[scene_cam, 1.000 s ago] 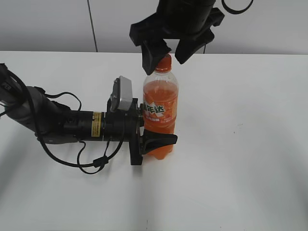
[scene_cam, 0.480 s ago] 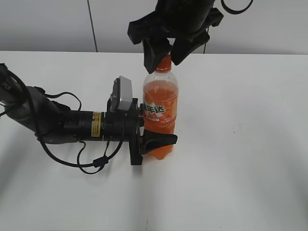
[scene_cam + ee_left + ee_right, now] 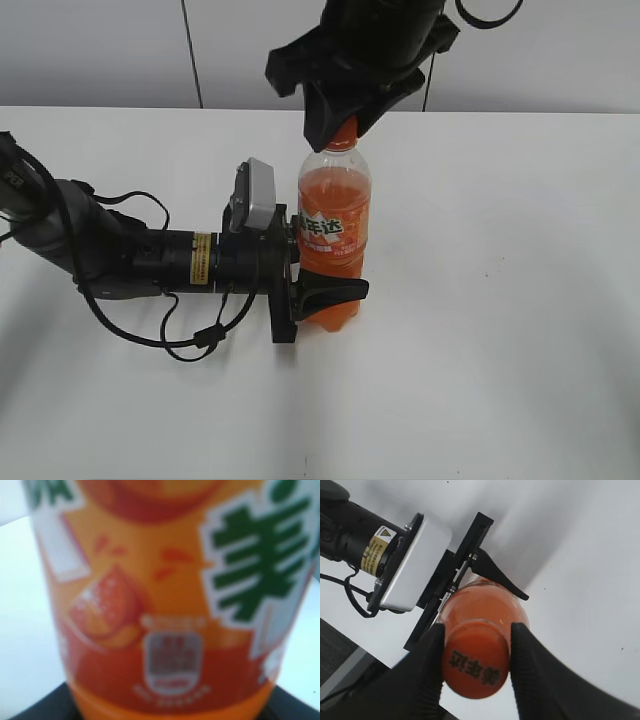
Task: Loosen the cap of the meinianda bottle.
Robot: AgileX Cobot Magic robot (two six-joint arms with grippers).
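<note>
**Looks like a robotics lab / test bench**

Plain white table, nothing homely on it, no decor. Behind it a pale grey wall w/ a dark vertical seam between panels, office-partition style. Two black robot arms w/ exposed cables, yellow warning sticker on the left arm, boxy grey wrist cam bolted on. Only prop is one orange soda bottle stood upright mid-table, left gripper round its lower body, right gripper at the cap. Staged setup, i.e. a test rig, not a kitchen or shop.
</note>
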